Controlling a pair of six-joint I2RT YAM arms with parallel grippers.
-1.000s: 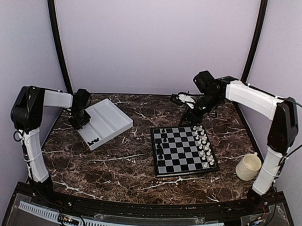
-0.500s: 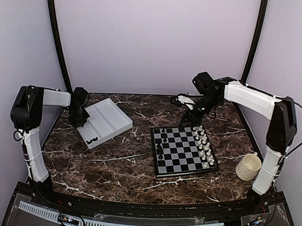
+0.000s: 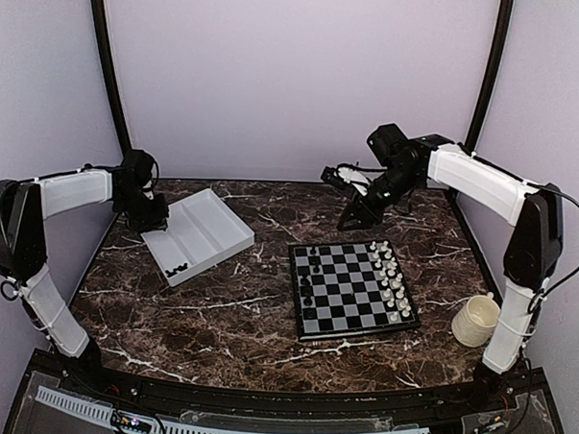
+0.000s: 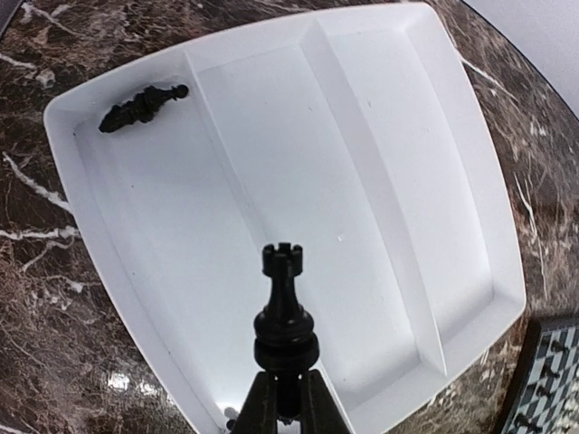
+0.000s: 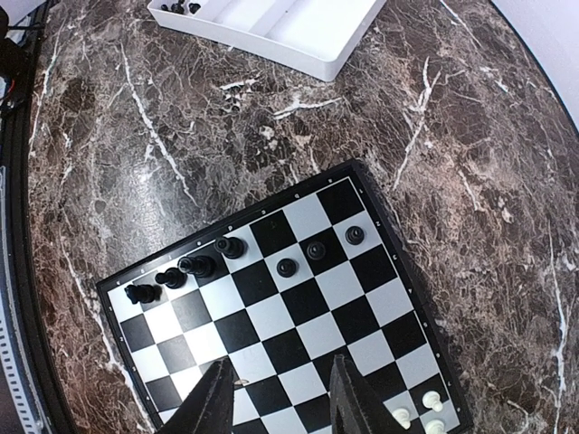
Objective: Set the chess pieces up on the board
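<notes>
While my left gripper [image 4: 285,409] is clamped on the base of a black rook [image 4: 284,294], held with its crown pointing away from the fingers over the white tray [image 4: 380,163], a few more chess pieces [image 4: 140,107] lie in a corner of the tray's left compartment. I see bare marble table [image 3: 238,301] between tray and board [image 3: 355,302]. Black men [image 3: 309,276] stand on its left files, white ones [image 3: 392,279] on the right. The right gripper [image 5: 280,398] hangs over the board, jaws apart, empty. A cream cup [image 3: 475,319] sits right of the board.
</notes>
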